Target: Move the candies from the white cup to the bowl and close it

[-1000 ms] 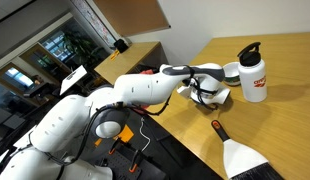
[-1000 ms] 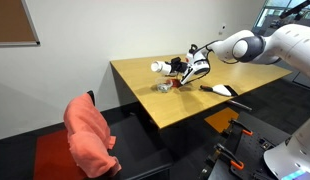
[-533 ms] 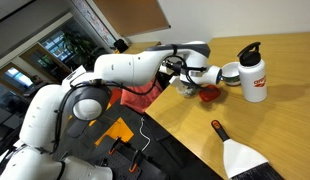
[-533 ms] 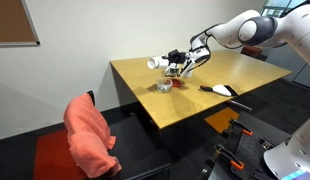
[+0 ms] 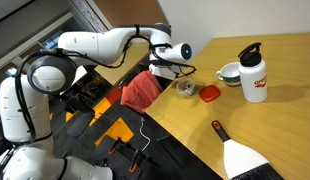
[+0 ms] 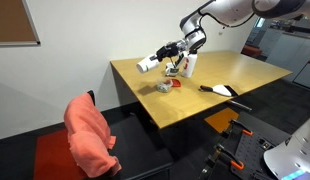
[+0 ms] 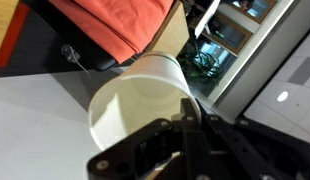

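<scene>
Wooden table [image 5: 280,120] with one bowl [image 5: 184,90]; above, one white cup [image 7: 135,100] (tilted) clamped in the pincer [image 7: 187,113]

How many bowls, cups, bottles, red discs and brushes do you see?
Bowls: 1, small round clear bowl
Cups: 2, small white cup, held in the air, and whitish cup with greenish rim
Bottles: 1, tall white bottle with black cap
Discs: 1, flat red disc
Brushes: 1, white brush with black handle
Total: 6

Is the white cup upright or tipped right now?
Tipped: the cup lies sideways in the shut gripper, raised off the table.
</scene>
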Motion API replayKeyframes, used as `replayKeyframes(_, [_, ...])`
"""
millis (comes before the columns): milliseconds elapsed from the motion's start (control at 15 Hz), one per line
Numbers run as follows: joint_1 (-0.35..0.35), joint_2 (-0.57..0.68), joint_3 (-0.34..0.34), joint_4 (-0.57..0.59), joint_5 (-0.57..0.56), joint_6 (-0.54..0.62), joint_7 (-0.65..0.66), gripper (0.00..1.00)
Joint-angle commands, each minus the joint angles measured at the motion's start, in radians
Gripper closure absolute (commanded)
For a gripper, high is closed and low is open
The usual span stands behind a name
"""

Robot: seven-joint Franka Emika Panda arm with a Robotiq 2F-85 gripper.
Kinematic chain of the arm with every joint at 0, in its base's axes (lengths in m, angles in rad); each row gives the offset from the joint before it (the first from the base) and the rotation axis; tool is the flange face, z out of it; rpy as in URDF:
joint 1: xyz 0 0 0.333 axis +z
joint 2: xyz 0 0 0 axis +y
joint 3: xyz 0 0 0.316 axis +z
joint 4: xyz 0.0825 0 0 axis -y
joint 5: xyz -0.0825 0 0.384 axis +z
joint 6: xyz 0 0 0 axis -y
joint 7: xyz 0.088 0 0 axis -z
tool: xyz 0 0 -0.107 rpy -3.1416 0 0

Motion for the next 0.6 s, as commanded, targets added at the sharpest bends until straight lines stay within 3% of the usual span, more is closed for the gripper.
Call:
replayKeyframes(0, [0.115,-0.169,-0.034,-0.216,-0.046,0.218,-0.063,0.99])
replayKeyframes(533, [0.271,-0.360,-0.017,-0.504,-0.188,0.770,0.003,0.99])
